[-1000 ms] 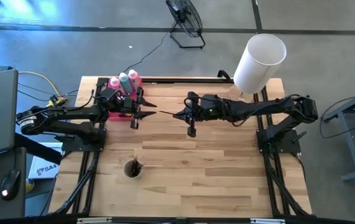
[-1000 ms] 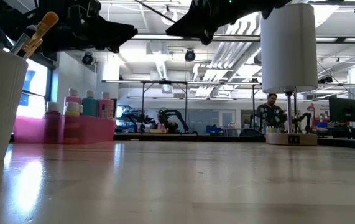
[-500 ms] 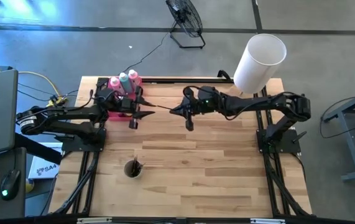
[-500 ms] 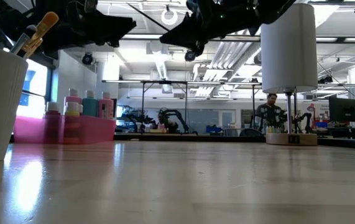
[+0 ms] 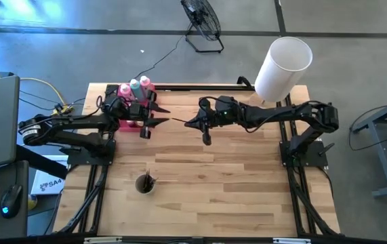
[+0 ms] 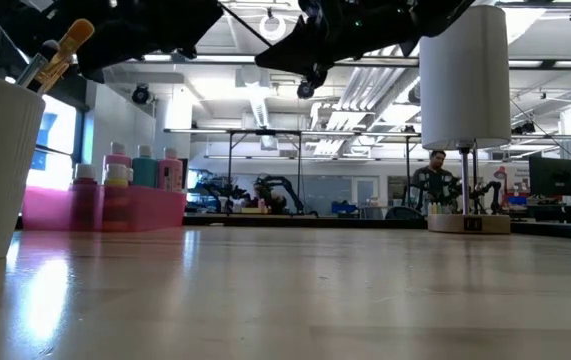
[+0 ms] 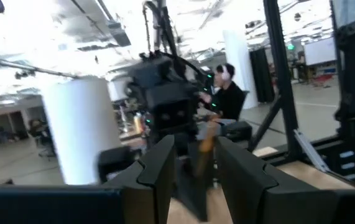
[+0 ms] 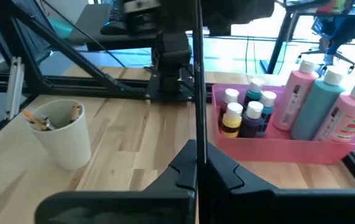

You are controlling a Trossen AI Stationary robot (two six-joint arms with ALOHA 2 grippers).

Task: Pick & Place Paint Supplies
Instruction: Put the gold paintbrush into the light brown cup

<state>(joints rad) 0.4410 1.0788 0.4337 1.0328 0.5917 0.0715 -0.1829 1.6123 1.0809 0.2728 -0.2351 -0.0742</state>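
Passing a brush [image 5: 177, 120] between two hands, up in the air just beside the tray [image 5: 131, 120].
Its long axis runs at a slant, down from the left hand [image 5: 159, 116], near the tray, toward the right hand [image 5: 192, 124] on the side away from it. Right fingers [image 8: 177, 171] are clamped on the brush shaft; whether the part-open left ones grip it I cannot tell. Bottles [image 5: 135, 87] and pots [image 8: 244, 114] sit in the tray; the cup [image 5: 145, 183] stands well apart on the counter [image 5: 234, 190].
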